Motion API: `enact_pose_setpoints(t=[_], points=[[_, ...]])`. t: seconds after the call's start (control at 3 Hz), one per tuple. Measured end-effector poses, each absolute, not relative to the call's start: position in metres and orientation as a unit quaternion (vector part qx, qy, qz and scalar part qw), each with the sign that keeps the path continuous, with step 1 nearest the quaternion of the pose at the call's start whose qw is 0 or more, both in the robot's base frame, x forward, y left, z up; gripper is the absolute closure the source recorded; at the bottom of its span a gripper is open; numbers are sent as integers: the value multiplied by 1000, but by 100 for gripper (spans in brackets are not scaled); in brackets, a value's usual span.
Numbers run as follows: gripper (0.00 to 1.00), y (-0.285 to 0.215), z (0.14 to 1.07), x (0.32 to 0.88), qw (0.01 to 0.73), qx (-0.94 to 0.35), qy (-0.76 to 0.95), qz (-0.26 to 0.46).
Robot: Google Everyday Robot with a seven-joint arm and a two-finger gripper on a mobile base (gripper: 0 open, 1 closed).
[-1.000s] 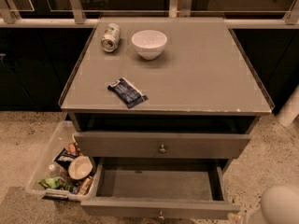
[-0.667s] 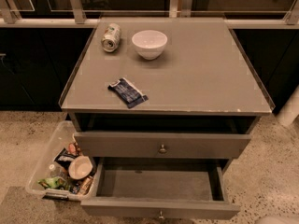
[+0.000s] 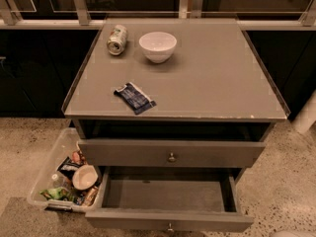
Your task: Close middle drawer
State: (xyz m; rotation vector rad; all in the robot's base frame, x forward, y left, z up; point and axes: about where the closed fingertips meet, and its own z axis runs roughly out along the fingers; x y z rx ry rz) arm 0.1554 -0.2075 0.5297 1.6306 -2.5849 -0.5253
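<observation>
The middle drawer [image 3: 168, 196] stands pulled wide open. Your gripper is out of frame; you cannot tell its state.

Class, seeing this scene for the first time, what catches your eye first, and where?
The wide grey middle drawer with its small brass knob gapes open and empty, low in the grey cabinet. On the cabinet top sit a round white bowl and a tipped metal can at the back, a dark blue packet nearer the front. A clear plastic bin of clutter stands on the floor, left; the tool is not in view.
</observation>
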Motion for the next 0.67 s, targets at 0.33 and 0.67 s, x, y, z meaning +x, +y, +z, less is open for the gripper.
enact_pose_setpoints(t=[0.33,0.67], points=[[0,-206,516,164,31,525,-833,-169],[0,-196,495,184,47,531,-827,-178]])
